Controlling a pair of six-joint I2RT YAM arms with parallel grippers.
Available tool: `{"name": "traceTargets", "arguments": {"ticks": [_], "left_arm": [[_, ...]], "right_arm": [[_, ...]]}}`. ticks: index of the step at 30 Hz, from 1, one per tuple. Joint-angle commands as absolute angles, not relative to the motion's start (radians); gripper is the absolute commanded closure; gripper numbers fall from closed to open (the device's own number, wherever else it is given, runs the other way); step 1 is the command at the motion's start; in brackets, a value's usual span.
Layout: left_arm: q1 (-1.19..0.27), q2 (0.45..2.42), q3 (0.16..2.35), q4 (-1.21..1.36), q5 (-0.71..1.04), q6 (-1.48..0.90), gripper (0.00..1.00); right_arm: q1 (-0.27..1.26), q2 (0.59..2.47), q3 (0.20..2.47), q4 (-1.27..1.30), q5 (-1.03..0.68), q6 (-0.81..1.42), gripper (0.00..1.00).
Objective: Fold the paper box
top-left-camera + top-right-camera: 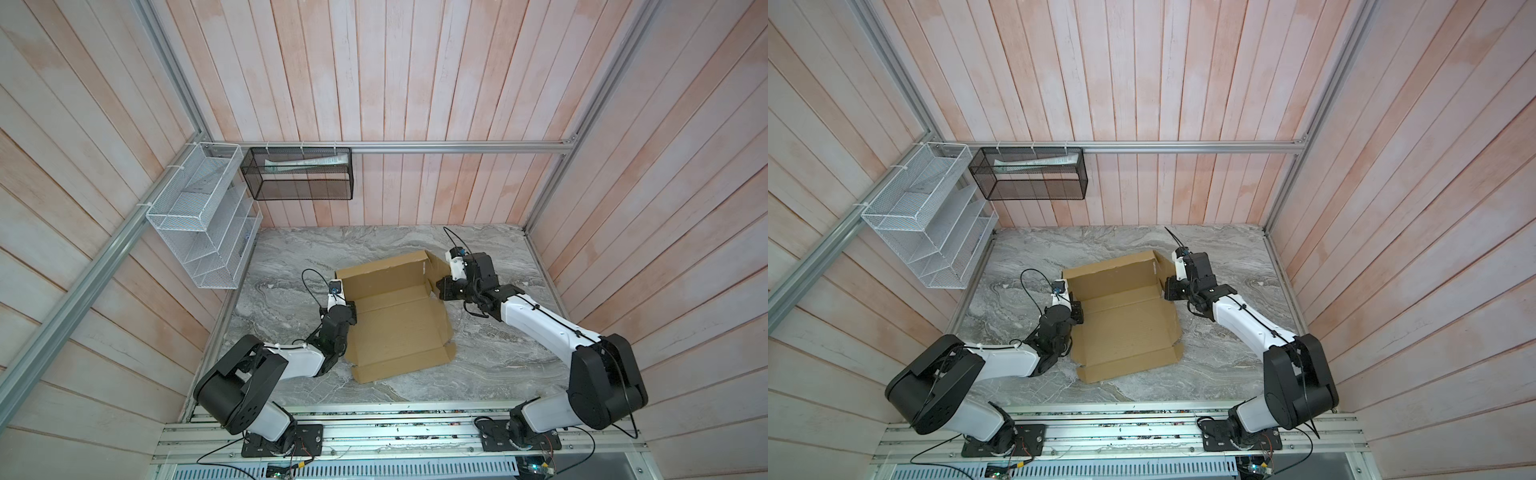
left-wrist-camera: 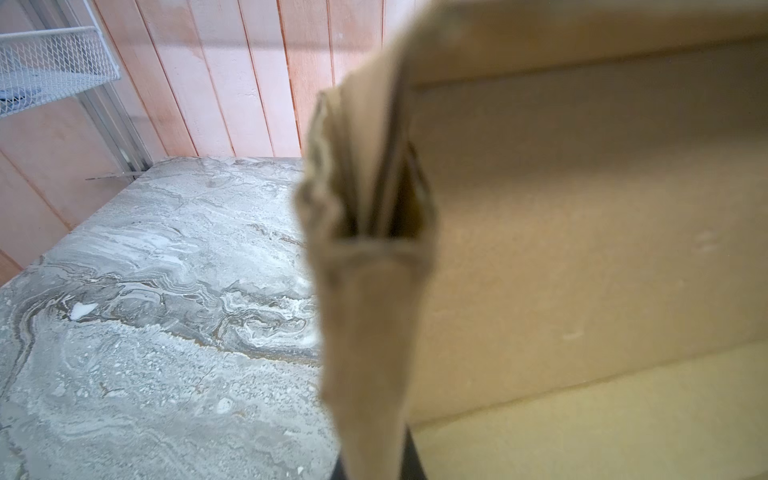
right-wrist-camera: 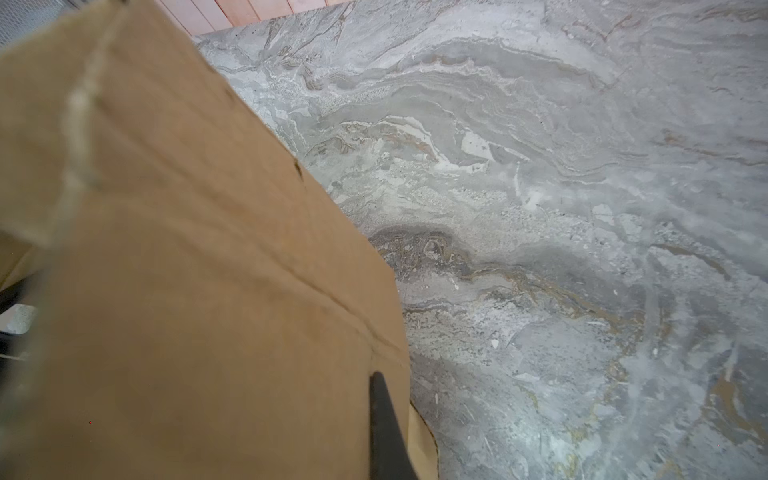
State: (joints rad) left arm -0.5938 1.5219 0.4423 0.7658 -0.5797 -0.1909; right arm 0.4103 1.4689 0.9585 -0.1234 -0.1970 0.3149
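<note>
— Can you make out any writing from where you stand?
— None I can read. The paper box (image 1: 399,324) shows only bare brown card on every face turned this way.
— What about that pale packet (image 1: 307,163) lying in the black wire basket (image 1: 299,195) on the back wall?
— Whatever is marked on it is too small and blurred to tell. No word, number or sign is legible.

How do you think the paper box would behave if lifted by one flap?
The paper box likely hinges at its creases: the far panel stands while the base lies flat. Thin single sheet, so probably light. It should slide, not roll.
</note>
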Motion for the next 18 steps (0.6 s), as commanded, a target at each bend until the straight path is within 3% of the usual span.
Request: {"name": "traceTargets", "arguments": {"ticks": [1, 18], "left_arm": [[-0.591, 1.512, 0.456, 0.761, -0.557, -0.182, 1.00], [-0.589, 1.542, 0.448, 0.753, -0.553, -0.187, 1.00]], "right_arm": [[0.436, 1.476, 0.922, -0.056, -0.212, 0.342, 0.97], [0.594, 1.705, 0.819, 0.202, 0.018, 0.313, 0.97]]}}
